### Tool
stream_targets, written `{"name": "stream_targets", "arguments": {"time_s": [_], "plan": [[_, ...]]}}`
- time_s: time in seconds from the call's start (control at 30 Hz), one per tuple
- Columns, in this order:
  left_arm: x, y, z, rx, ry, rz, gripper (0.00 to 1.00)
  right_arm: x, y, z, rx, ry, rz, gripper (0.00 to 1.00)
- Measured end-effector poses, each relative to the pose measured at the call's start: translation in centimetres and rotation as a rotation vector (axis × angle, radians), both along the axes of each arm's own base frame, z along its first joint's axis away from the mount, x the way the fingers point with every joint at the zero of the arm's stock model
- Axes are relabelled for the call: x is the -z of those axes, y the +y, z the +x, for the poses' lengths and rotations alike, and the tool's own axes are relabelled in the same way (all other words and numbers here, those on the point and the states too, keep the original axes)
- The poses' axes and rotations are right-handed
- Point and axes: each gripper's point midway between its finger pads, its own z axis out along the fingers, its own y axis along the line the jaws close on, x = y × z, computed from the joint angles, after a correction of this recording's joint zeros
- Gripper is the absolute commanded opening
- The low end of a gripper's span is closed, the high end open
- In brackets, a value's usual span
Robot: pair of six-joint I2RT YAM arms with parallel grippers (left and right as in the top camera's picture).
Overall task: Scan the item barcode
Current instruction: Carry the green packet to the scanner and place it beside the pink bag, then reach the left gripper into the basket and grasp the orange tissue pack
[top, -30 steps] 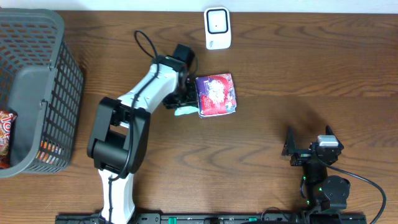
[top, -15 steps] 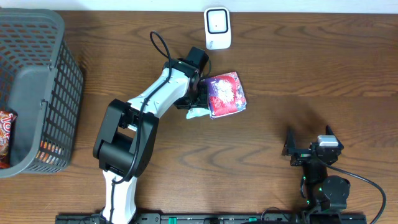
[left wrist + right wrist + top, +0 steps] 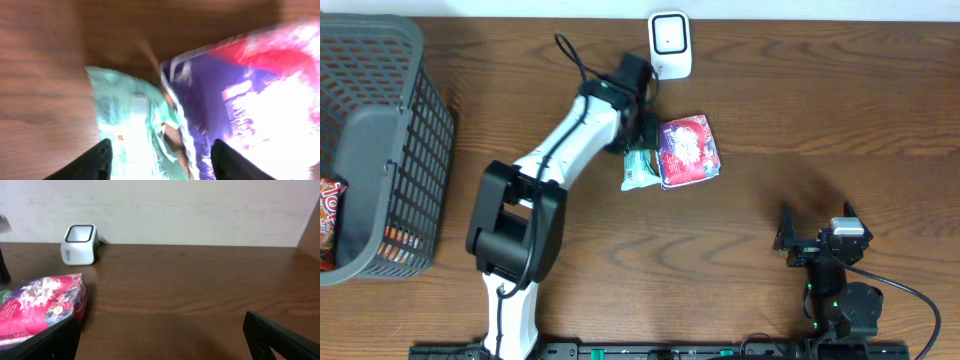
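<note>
Left pincer point(image 3: 161, 152) — fingers apart, clamped on nothing, poised over two packs lying on the desk point(image 3: 800, 120).
Green packet point(image 3: 638, 168): flat on the desk under the pincer, one edge against the purple pouch point(image 3: 688, 150).
Purple pouch: flat on the desk, near the white scanner point(image 3: 670, 45), not touching it.
Right pincer point(image 3: 160, 325) — fingers wide apart, empty, well away at the desk's right side.
Grey basket point(image 3: 380, 40): far left; red pack point(image 3: 328, 205) inside.
</note>
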Motion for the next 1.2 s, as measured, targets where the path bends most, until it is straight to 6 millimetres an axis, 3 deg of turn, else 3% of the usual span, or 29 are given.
{"name": "stream_targets", "arguments": {"time_s": [0.13,0.23,0.3,0.37,0.43,0.5,0.57,0.67,0.87,1.03,1.2], "plan": [[-6.3,2.6,3.3,-0.052,-0.152,-0.047,0.72,0.0,0.0,0.0,0.0,0.0,0.0,0.99],[-13.8,6.7,5.6,-0.135,-0.345,-0.06,0.72,0.0,0.0,0.0,0.0,0.0,0.0,0.99],[-19.0,10.9,6.4,-0.223,-0.486,-0.036,0.8,0.0,0.0,0.0,0.0,0.0,0.0,0.99],[-23.0,15.5,6.3,-0.327,-0.589,0.01,0.83,0.0,0.0,0.0,0.0,0.0,0.0,0.99],[-26.1,21.0,5.4,-0.46,-0.664,0.078,0.85,0.0,0.0,0.0,0.0,0.0,0.0,0.99],[-27.8,26.6,4.1,-0.599,-0.694,0.142,0.89,0.0,0.0,0.0,0.0,0.0,0.0,0.99],[-27.9,32.0,2.3,-0.744,-0.675,0.199,0.91,0.0,0.0,0.0,0.0,0.0,0.0,0.99],[-26.3,39.1,-1.1,-0.947,-0.578,0.27,0.92,0.0,0.0,0.0,0.0,0.0,0.0,0.99],[-23.1,47.7,-7.8,-1.262,-0.409,0.317,0.92,0.0,0.0,0.0,0.0,0.0,0.0,0.99],[-20.2,51.1,-12.6,-1.46,-0.288,0.306,0.92,0.0,0.0,0.0,0.0,0.0,0.0,0.99],[-15.5,50.1,-14.1,-1.479,-0.14,0.265,0.92,0.0,0.0,0.0,0.0,0.0,0.0,0.99]]}}
